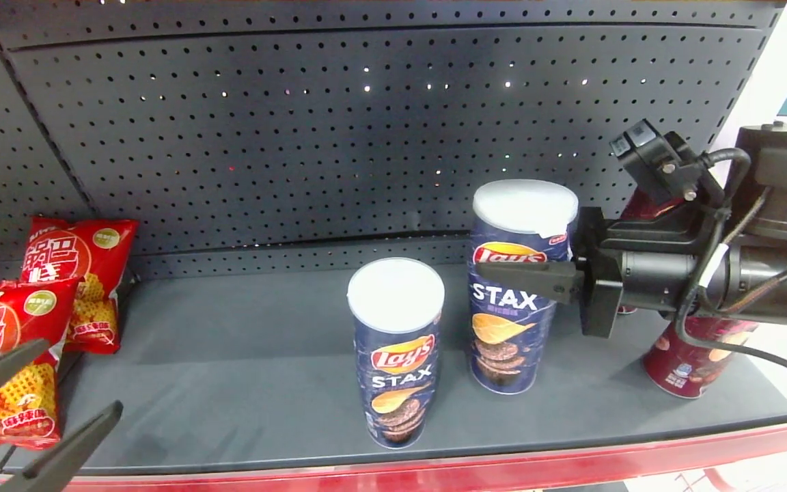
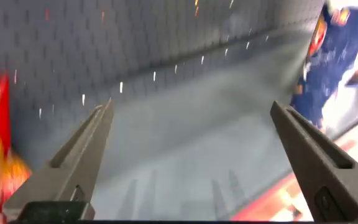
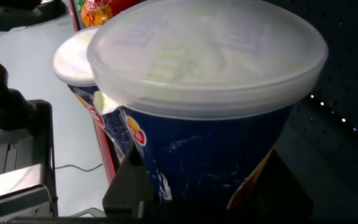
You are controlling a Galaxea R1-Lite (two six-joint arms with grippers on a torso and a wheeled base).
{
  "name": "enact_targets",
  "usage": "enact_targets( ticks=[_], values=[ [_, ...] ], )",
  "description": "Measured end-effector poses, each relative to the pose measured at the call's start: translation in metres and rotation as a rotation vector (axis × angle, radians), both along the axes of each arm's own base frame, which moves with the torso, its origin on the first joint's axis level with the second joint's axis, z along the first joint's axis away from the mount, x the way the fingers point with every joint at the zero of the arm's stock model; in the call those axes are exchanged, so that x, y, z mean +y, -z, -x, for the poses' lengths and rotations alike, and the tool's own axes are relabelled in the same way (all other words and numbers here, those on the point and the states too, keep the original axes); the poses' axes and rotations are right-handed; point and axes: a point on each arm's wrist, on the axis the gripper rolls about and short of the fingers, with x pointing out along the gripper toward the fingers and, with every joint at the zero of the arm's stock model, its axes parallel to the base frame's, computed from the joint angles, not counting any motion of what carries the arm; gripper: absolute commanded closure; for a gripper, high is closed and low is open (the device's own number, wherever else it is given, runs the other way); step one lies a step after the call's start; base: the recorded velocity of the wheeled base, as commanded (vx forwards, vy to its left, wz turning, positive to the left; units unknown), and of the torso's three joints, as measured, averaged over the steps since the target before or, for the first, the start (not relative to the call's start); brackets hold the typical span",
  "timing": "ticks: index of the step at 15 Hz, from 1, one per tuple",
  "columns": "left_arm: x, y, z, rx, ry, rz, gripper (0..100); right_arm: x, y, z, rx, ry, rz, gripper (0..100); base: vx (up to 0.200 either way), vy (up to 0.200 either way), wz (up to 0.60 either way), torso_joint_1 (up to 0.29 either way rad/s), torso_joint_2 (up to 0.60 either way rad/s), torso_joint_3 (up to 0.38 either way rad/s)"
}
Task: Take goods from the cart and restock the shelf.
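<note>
The right arm lies level over the right end of the shelf. The right gripper clamps the upper half of a blue canister, with one finger across the label and the other hidden behind. That canister stands upright toward the back, right of the middle; whether its base touches the deck I cannot tell. The left gripper hangs low at the front left corner, its fingers spread wide with nothing between them. There are two blue tubes in all: the second blue canister stands upright near the front edge, just left of the held one and apart from it. Two red canisters show at the right end, partly behind the arm. Two red snack bags lean at the left end, one before the other. The deck is grey with a red front lip, backed by a dark perforated panel — pale floor lies beyond.
</note>
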Motion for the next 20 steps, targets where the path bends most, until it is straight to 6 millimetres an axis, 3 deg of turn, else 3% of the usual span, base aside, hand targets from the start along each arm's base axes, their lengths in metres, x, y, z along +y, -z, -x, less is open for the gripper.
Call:
enact_targets(
  ticks=[6,10,15,17,20],
  values=[
    [-0.007,0.04,0.052,0.16,-0.085,0.035,0,0.002,0.002,-0.004,0.007,0.004,0.004,100,0.0,0.0,0.0,0.0,0.0,0.0],
    [-0.008,0.039,0.061,0.08,-0.096,0.018,0,0.002,0.003,-0.005,0.01,0.005,0.006,100,0.0,0.0,0.0,0.0,0.0,0.0],
    [-0.007,0.047,0.073,0.071,0.089,0.01,0,0.002,0.003,-0.005,0.011,0.005,0.006,100,0.0,0.0,0.0,0.0,0.0,0.0],
    [-0.006,0.055,0.08,0.064,0.04,0.005,0,0.002,0.003,-0.005,0.011,0.005,0.007,100,0.0,0.0,0.0,0.0,0.0,0.0],
    [-0.001,0.063,0.083,0.073,-0.187,0.002,0,0.002,0.004,-0.005,0.013,0.005,0.008,100,0.0,0.0,0.0,0.0,0.0,0.0]
  ],
)
